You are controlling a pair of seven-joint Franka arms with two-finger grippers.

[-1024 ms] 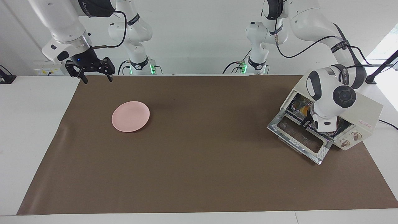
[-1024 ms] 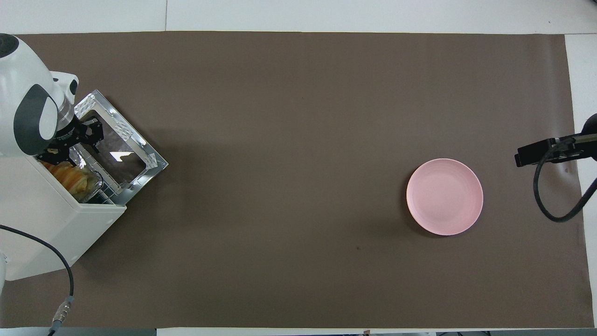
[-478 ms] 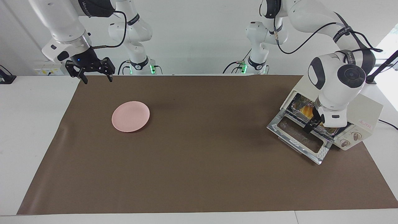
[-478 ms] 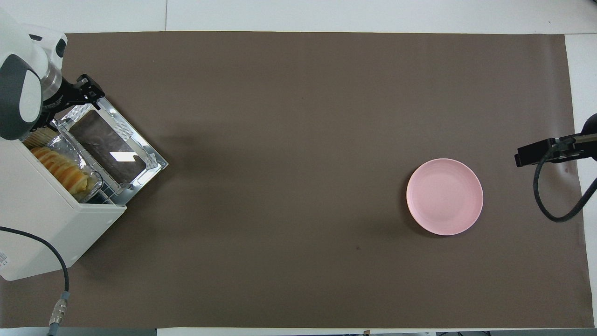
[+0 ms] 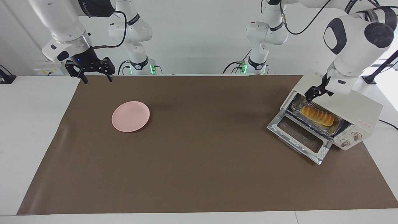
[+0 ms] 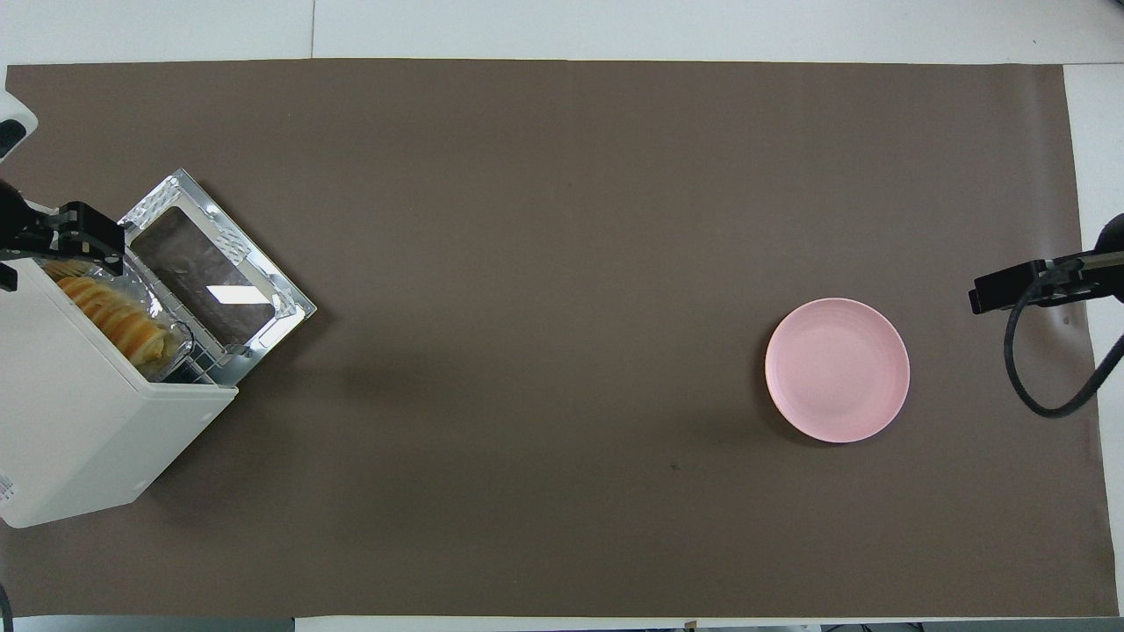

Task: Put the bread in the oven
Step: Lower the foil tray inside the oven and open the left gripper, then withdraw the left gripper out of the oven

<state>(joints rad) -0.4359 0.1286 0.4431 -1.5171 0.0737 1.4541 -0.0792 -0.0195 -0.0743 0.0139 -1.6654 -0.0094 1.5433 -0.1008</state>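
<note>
The bread [image 5: 317, 114] lies on a foil tray [image 5: 337, 128] inside the oven [image 5: 360, 109], which stands at the left arm's end of the tabletop [image 5: 199, 174] with its glass door [image 5: 298, 137] dropped open. The left claw [image 5: 312, 92] is up over the oven's open front, holding nothing; it is fully open. The right arm waits, its right claw [image 5: 94, 77] spread open and empty over the edge of the brown mat [image 5: 199, 155], with the pink plate [image 5: 130, 116] nearer to the robots.
</note>
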